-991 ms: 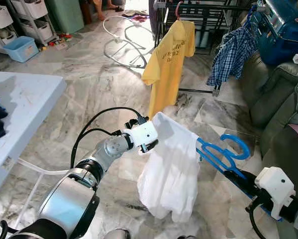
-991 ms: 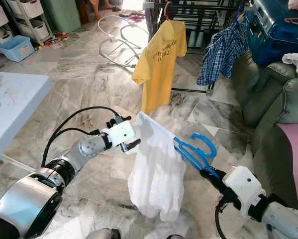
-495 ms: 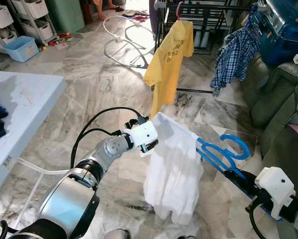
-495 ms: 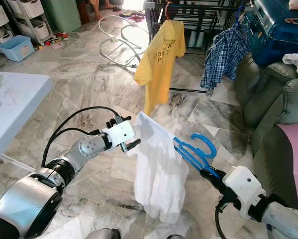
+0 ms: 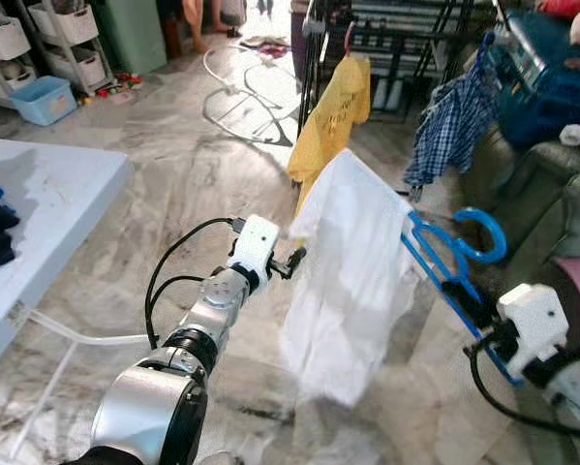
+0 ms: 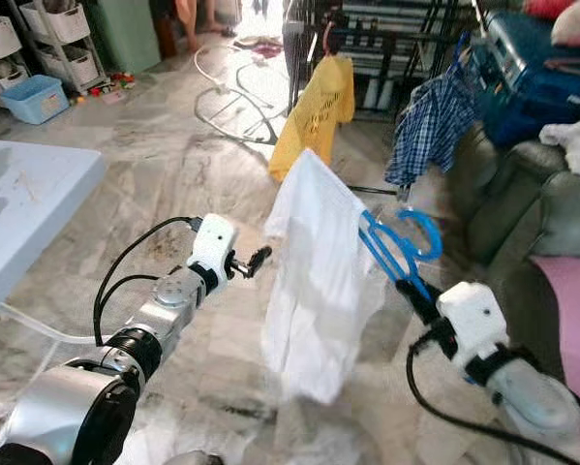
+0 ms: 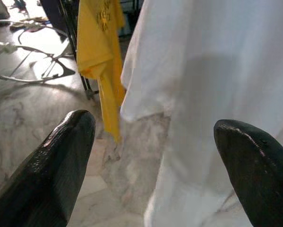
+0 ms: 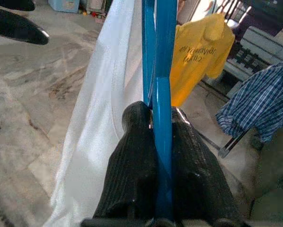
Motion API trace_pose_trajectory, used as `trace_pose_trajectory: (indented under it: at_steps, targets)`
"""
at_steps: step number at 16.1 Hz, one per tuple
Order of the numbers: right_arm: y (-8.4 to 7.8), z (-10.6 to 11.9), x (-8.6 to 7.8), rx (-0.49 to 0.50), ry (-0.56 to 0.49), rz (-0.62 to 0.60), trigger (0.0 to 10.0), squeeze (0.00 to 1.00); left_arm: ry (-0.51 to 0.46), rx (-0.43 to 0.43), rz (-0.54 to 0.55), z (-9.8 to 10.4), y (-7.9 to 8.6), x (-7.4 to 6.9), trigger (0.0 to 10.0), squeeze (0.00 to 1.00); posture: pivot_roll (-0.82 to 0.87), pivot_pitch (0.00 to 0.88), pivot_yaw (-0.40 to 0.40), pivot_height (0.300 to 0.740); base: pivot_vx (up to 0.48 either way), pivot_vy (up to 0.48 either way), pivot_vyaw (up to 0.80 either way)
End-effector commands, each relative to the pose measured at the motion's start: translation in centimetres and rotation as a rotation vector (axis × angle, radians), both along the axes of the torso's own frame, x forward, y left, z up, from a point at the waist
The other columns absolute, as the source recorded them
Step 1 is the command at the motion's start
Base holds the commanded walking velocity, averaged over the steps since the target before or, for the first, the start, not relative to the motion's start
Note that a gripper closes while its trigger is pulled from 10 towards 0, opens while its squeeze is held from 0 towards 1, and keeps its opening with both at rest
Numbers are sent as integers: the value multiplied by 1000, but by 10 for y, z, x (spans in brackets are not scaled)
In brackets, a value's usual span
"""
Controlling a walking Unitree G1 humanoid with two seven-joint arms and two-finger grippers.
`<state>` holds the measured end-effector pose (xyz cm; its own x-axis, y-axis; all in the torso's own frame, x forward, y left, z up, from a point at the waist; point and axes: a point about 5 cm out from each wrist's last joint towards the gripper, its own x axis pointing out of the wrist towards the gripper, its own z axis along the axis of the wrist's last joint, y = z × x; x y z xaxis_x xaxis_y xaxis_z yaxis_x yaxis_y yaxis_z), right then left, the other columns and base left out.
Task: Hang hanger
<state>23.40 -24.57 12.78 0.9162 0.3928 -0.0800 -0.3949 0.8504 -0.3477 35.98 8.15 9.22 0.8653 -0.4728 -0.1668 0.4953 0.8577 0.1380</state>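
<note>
The right gripper [image 8: 155, 137] has its fingers squeezed tight on the blue hanger [image 5: 451, 262], holding it up in the air. A white shirt [image 5: 352, 281] hangs from it. The left gripper [image 5: 294, 262] sits beside the shirt, fingers wide apart, holding nothing.

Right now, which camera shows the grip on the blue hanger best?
The right wrist view: the right gripper is clamped on the hanger bar, close up. Both eye views show the hanger's hook and the white shirt on it, with the grip small. The left wrist view shows the shirt.
</note>
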Motion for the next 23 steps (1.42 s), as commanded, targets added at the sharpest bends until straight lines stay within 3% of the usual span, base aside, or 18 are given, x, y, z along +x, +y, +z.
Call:
trace_pose_trajectory:
  at_steps: [1, 5, 9, 10, 11, 13, 17, 18, 19, 23]
  targets:
    - [2, 12, 7, 1, -69, 12, 10000, 0, -32, 41, -53, 5, -2, 1, 10000, 1000, 12, 0, -63, 740, 0, 0, 0]
    - [5, 13, 14, 3, -80, 28, 10000, 0, -14, 168, -117, -16, 19, -12, 10000, 1000, 34, 0, -63, 740, 0, 0, 0]
    - [17, 2, 12, 64, -95, -7, 10000, 0, 60, 232, 5, -48, 44, -30, 10000, 1000, 39, 2, -21, 740, 0, 0, 0]
    - [20, -1, 11, 76, -96, -15, 10000, 0, 81, 227, 51, -51, 47, -31, 10000, 1000, 38, 0, -17, 740, 0, 0, 0]
    - [26, -9, 7, 108, -88, -30, 10000, 0, 131, 156, 161, -57, 57, -34, 10000, 1000, 48, 0, -16, 740, 0, 0, 0]
    - [31, -16, 3, 124, -77, -36, 10000, 0, 170, 105, 261, -63, 65, -37, 10000, 1000, 55, 0, -18, 740, 0, 0, 0]
    - [30, -23, -1, 153, -73, -78, 10000, 0, 155, 110, 306, -62, 72, -37, 10000, 1000, 60, 0, -22, 740, 0, 0, 0]
    - [33, -31, -5, 170, -57, -107, 10000, 0, 167, 133, 319, -66, 74, -40, 10000, 624, 63, 0, -22, 740, 0, 0, 0]
    - [36, -40, -10, 192, -46, -136, 10000, 0, 168, 147, 310, -69, 73, -42, 10000, 0, 64, 0, -18, 740, 0, 0, 0]
    - [50, -66, -19, 234, -10, -222, 10000, 0, 160, 151, 252, -71, 58, -45, 10000, 0, 63, 0, -8, 740, 0, 0, 0]
